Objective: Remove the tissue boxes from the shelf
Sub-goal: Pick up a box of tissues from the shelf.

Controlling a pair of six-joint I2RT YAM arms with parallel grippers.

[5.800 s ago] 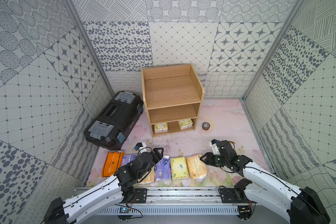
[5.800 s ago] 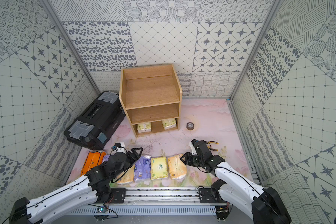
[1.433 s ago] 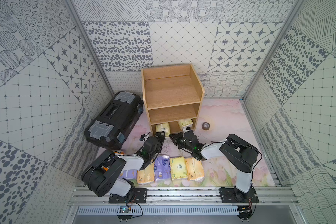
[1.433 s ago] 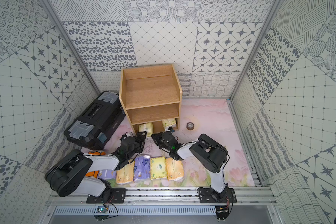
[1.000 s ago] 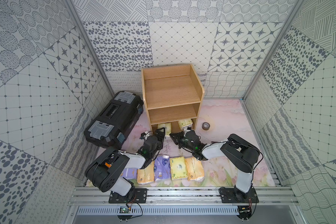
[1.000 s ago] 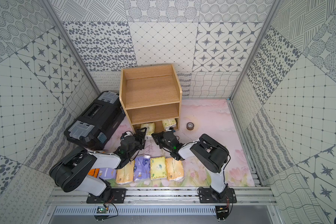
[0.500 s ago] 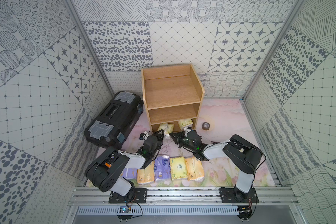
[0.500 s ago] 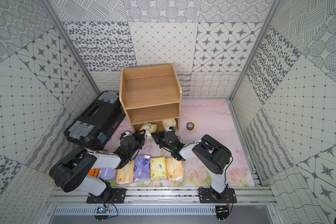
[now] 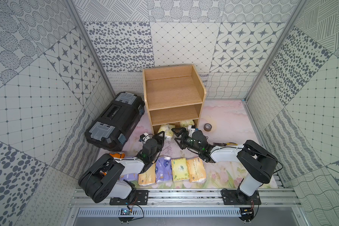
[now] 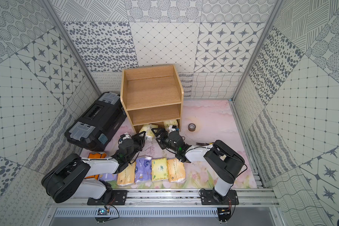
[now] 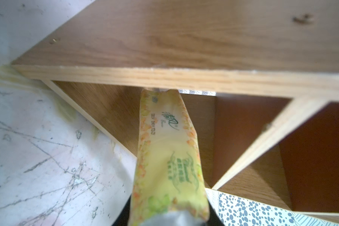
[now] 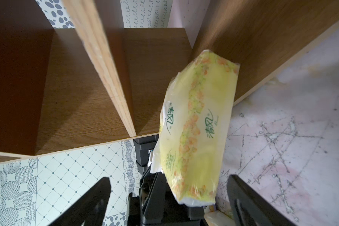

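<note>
The left gripper [image 9: 162, 135] is closed on a pale green-yellow tissue pack [image 11: 165, 156] at the mouth of the bottom tier of the shelf [image 9: 172, 94] (a second pack [image 9: 186, 123] lies in that tier). The right gripper [image 9: 175, 134], jaws wide apart and holding nothing, sits just beside it.

Green brand characters 清风 are printed on the yellow tissue pack [image 12: 196, 127].

Standing on pink floor [image 9: 227, 115]: wooden shelf [image 9: 172, 92], black toolbox [image 9: 114, 119] just beside it. Lying on same floor: tape roll [image 9: 207, 127] near shelf, row of tissue packs [image 9: 180, 169] along front, orange pack [image 9: 116, 155]. Resting in shelf's bottom tier: pale pack [image 9: 186, 123].
</note>
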